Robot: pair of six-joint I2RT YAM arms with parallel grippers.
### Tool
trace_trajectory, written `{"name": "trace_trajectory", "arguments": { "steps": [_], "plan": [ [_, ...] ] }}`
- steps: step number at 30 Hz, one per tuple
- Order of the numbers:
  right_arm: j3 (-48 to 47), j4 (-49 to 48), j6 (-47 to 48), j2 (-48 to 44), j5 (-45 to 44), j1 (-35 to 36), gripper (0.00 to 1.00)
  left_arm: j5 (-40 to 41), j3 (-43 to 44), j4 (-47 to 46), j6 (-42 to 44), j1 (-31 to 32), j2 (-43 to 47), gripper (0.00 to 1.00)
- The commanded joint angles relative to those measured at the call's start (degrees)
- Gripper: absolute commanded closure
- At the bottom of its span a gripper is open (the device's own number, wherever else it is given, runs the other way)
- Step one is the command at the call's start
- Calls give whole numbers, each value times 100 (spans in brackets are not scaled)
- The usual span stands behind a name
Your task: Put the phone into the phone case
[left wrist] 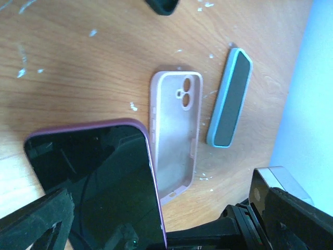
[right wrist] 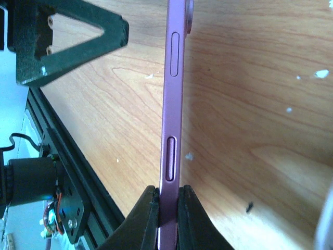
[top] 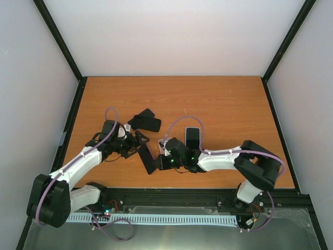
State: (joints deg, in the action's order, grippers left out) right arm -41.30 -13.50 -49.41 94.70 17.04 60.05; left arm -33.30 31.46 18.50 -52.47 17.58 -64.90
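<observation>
My right gripper [top: 157, 162] is shut on the purple phone [top: 147, 159]. In the right wrist view the phone [right wrist: 173, 104] shows edge-on with its side buttons, pinched at its near end by the right gripper [right wrist: 167, 190]. Its dark screen [left wrist: 99, 182] fills the lower left of the left wrist view. The pink phone case [left wrist: 174, 133] lies open side up on the table just beyond it. My left gripper [top: 141, 146] is open, its fingers [left wrist: 36, 221] wide on either side of the phone and not touching it.
A dark slab with a light blue rim [left wrist: 229, 99] lies to the right of the case, also seen in the top view [top: 192, 138]. Black objects [top: 145, 121] lie behind the left gripper. A black rail [top: 208, 198] runs along the table's near edge.
</observation>
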Motion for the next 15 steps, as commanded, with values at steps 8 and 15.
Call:
{"name": "trace_trajectory", "arguments": {
  "steps": [8, 15],
  "plan": [
    [706, 605, 271, -1731, -347, -431, 97, -300, 105, -524, 693, 40, 576, 8],
    [1025, 1161, 311, -2419, -338, -977, 97, -490, -28, -1162, 723, 43, 13, 13]
  ]
}}
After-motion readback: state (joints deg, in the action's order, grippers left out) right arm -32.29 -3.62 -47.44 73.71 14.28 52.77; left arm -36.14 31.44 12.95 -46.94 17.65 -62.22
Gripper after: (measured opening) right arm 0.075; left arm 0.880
